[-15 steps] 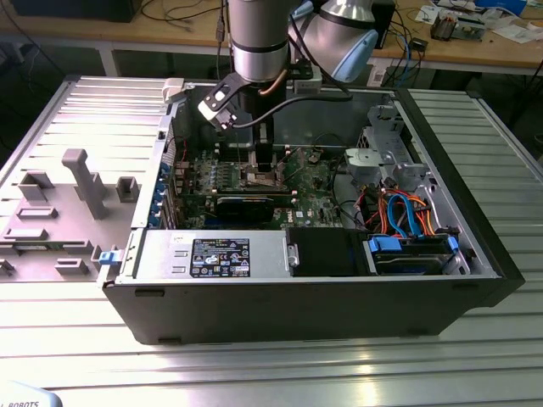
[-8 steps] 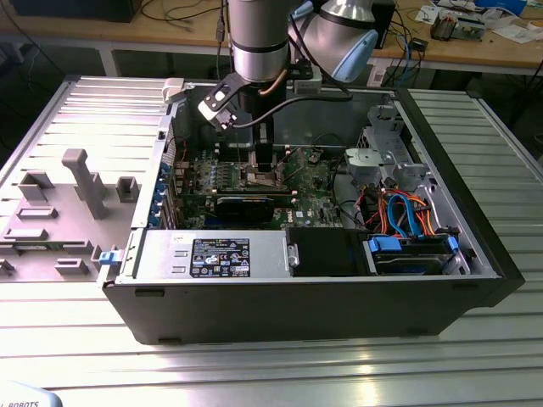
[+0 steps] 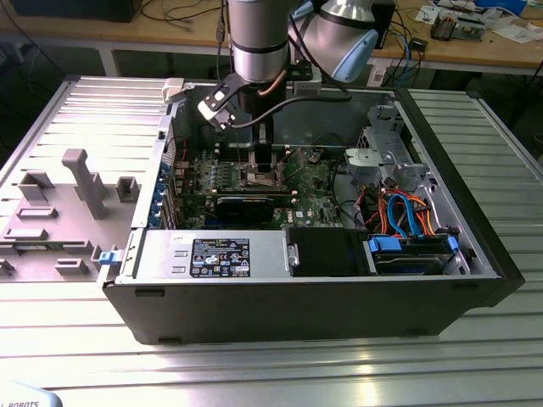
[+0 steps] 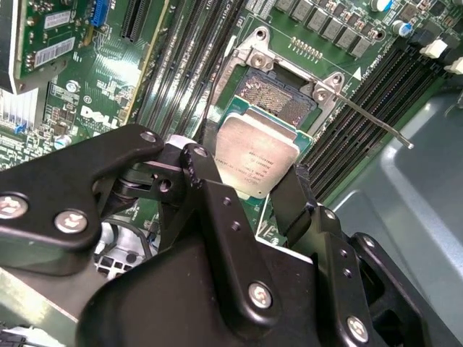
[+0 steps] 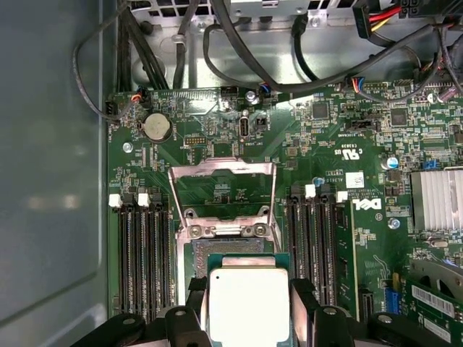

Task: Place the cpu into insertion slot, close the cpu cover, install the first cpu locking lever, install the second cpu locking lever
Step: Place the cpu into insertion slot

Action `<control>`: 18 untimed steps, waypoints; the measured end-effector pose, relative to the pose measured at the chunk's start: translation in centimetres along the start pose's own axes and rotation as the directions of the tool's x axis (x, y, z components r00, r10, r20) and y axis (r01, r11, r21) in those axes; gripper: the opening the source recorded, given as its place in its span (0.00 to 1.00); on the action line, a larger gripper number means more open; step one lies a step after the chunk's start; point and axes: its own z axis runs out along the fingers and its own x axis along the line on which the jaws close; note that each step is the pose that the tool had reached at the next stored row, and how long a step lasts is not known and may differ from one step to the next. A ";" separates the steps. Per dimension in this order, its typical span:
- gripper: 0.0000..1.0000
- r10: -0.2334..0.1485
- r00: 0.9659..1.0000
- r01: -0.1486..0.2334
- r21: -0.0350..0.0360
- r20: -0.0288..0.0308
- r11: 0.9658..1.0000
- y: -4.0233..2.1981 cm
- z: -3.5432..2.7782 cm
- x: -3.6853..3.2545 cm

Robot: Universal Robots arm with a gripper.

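Cpu (image 4: 257,163), a flat square silver-topped chip, clamped edge to edge in the black claw (image 4: 249,173): the placing step is in hand.
Exterior view: grey arm (image 3: 259,42) hides the work. Second wrist view: chip overlaps the shiny-rimmed insertion slot (image 4: 278,101); seating likely needs squaring, and contact is unclear. First wrist view: silver frame cpu cover (image 5: 221,168) stands open.

1. An open black computer case (image 3: 297,301) lay on the ribbed tabletop (image 3: 254,365).
2. The arm (image 3: 259,42) reached down into it, the hand (image 3: 262,168) low over the green motherboard (image 3: 316,182).
3. A labelled power supply (image 3: 212,254) sat along the near wall, blue and orange cables (image 3: 399,212) toward the exterior view's right.
4. A grey moulded tray (image 3: 51,212) lay at the case's other side.
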 end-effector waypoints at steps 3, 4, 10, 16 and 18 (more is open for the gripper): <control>0.54 0.000 1.000 0.000 0.000 0.000 1.000 -0.02 0.21 0.02; 0.54 0.000 1.000 0.000 0.000 0.000 1.000 -0.05 0.52 0.03; 0.54 -0.018 1.000 0.018 0.000 -0.003 1.000 -0.49 1.73 0.03; 0.54 -0.025 1.000 0.025 0.001 -0.005 1.000 -0.63 3.07 0.59; 0.54 -0.025 1.000 0.025 0.000 -0.006 1.000 -0.62 3.41 0.75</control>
